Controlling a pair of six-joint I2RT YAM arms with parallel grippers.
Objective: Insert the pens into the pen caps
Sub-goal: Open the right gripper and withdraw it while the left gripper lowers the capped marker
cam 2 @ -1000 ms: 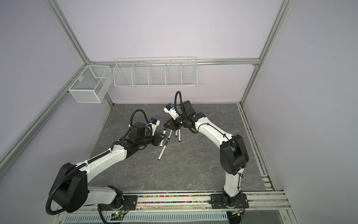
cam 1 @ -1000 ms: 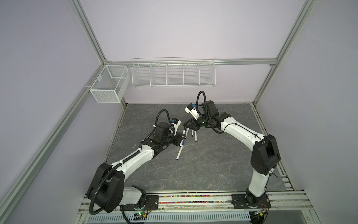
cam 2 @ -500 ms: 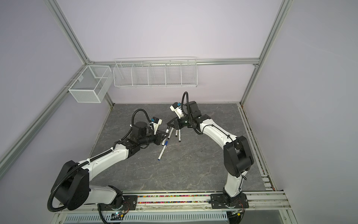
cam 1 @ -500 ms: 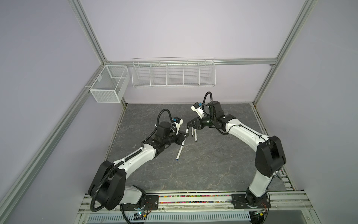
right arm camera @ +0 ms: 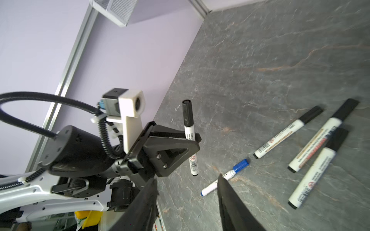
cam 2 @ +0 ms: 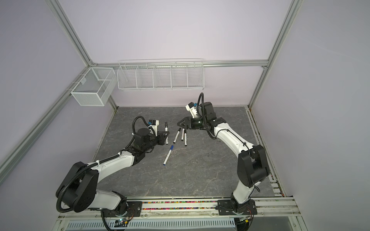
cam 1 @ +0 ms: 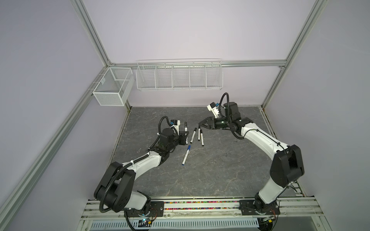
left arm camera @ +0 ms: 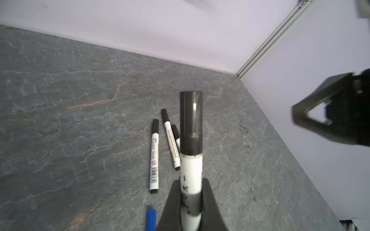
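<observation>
Left wrist view: left gripper (left arm camera: 190,193) clamps a pen (left arm camera: 191,170) upright, cap (left arm camera: 191,120) uppermost; right gripper (right arm camera: 187,177) stands open.

I see slim white plastic pens (cam 1: 193,136) capped black; at their six o'clock, a blue-ended white pen (cam 1: 186,155); grey marble-veined tabletop (cam 1: 220,170).

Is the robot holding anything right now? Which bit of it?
Yes. The left tool pinches one black-capped pen around its white barrel, below the cap. The right tool is open and holds nothing.
</observation>
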